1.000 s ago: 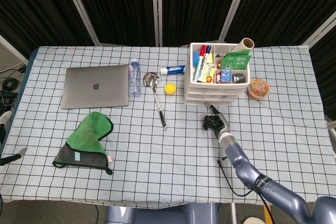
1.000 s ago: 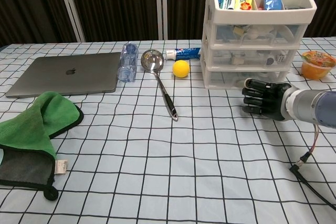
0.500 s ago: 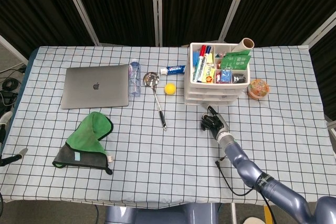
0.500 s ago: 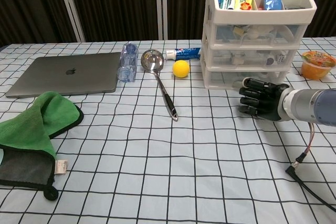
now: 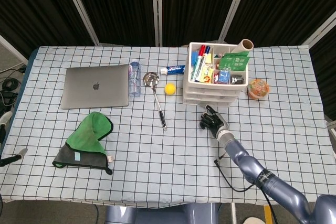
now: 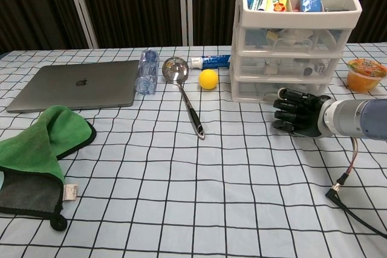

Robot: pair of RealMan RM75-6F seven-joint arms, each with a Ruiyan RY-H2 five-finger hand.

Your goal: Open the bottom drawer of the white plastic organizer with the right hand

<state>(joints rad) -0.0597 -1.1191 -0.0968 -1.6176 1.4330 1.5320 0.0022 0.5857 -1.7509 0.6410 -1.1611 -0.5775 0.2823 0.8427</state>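
The white plastic organizer (image 5: 215, 85) (image 6: 296, 34) stands at the back right of the table, with pens and packets in its top tray. Its bottom drawer (image 6: 254, 90) (image 5: 210, 99) looks closed. My right hand (image 5: 211, 120) (image 6: 296, 113) lies low over the table directly in front of that drawer, its dark fingers curled in. The uppermost fingertips reach the drawer front; whether they hook its handle I cannot tell. The head view shows part of my left hand at its left edge.
A yellow ball (image 6: 208, 79), a toothpaste tube (image 6: 210, 61) and a ladle (image 6: 184, 98) lie left of the organizer. Further left are a water bottle (image 6: 147, 70), a laptop (image 6: 78, 85) and a green cloth (image 6: 36, 143). A jelly cup (image 6: 364, 73) sits right of the organizer. A loose cable (image 6: 341, 182) trails under my right forearm.
My right hand has crept left and closer to the bottom drawer. The organizer has shifted slightly to the left.
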